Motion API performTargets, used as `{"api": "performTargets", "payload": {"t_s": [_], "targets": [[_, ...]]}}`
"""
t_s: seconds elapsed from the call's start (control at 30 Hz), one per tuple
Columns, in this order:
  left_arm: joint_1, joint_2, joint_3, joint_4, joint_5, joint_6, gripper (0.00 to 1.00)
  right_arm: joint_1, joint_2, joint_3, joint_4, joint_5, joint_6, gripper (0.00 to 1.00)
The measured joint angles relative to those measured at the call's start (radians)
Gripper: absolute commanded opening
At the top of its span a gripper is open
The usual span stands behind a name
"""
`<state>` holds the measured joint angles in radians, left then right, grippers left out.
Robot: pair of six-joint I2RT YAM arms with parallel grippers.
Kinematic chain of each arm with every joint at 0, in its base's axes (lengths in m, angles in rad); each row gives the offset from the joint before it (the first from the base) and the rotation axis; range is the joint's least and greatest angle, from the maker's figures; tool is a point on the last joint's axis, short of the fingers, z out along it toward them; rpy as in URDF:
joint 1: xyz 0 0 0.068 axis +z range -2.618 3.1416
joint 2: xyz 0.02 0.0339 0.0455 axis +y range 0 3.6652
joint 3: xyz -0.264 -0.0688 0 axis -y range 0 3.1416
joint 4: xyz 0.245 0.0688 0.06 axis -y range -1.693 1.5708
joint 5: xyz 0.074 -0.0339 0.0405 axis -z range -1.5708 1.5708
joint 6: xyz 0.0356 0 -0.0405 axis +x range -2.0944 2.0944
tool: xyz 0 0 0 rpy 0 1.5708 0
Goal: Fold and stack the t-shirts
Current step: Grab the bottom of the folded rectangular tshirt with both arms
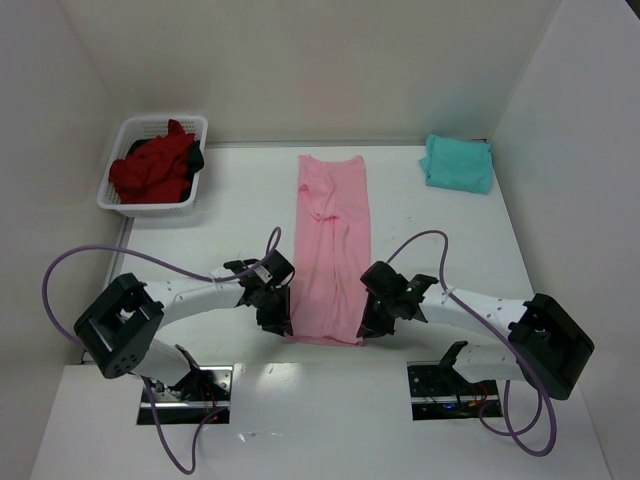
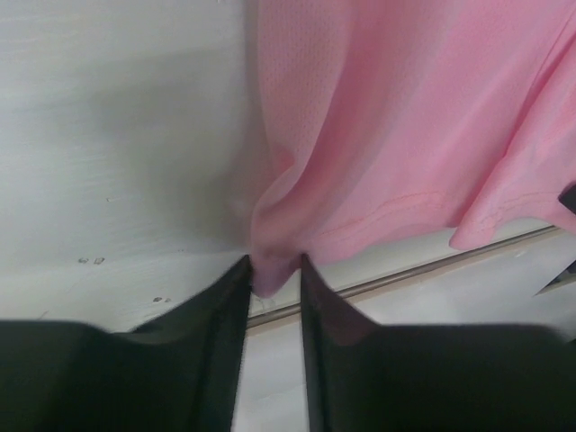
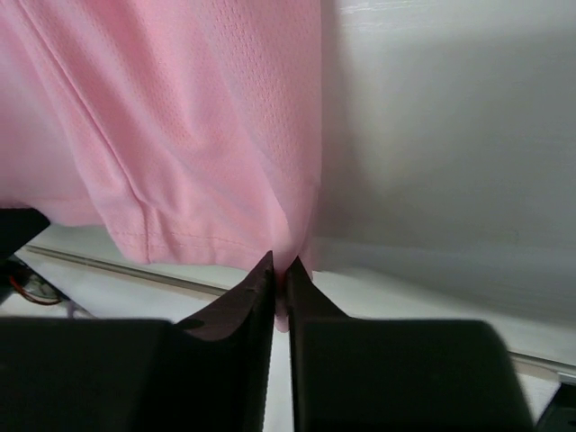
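just one pink shirt (image 1: 332,250), two tools (image 1: 283,325) (image 1: 366,326)

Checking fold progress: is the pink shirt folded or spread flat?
Partly folded: the pink shirt lies as a long narrow strip, no sleeves sticking out.

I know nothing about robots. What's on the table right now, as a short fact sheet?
pink shirt: long narrow strip, mid-table
left pincer: closing on its near left corner
right pincer: shut on its near right corner
teal shirt: folded, far right corner
basket: far left, holding dark red shirts
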<state>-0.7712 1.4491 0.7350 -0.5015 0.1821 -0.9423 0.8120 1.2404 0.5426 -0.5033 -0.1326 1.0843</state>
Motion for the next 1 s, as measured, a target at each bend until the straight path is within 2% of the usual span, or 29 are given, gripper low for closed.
{"api": "performTargets", "payload": {"t_s": [0.07, 0.2, 0.43, 0.67, 0.8, 1.0], "targets": [[0.0, 0.005, -0.008, 0.005, 0.006, -0.001, 0.23, 0.0, 0.0, 0.0, 0.005, -0.004, 0.003, 0.02], [0.0, 0.034, -0.012, 0.009, 0.019, 0.002, 0.0, 0.0, 0.0, -0.001, 0.009, -0.009, 0.008, 0.0], [0.0, 0.026, 0.002, -0.003, 0.023, 0.022, 0.0, 0.0, -0.014, 0.014, -0.006, -0.01, 0.008, 0.0], [0.0, -0.041, 0.121, -0.051, 0.023, 0.055, 0.0, -0.015, -0.014, 0.17, -0.07, -0.004, -0.037, 0.0], [0.017, -0.057, 0.21, -0.068, 0.02, 0.092, 0.0, -0.089, -0.014, 0.275, -0.095, 0.008, -0.093, 0.0], [0.103, -0.055, 0.285, -0.093, -0.004, 0.146, 0.0, -0.229, 0.026, 0.388, -0.104, 0.035, -0.194, 0.0]]}}
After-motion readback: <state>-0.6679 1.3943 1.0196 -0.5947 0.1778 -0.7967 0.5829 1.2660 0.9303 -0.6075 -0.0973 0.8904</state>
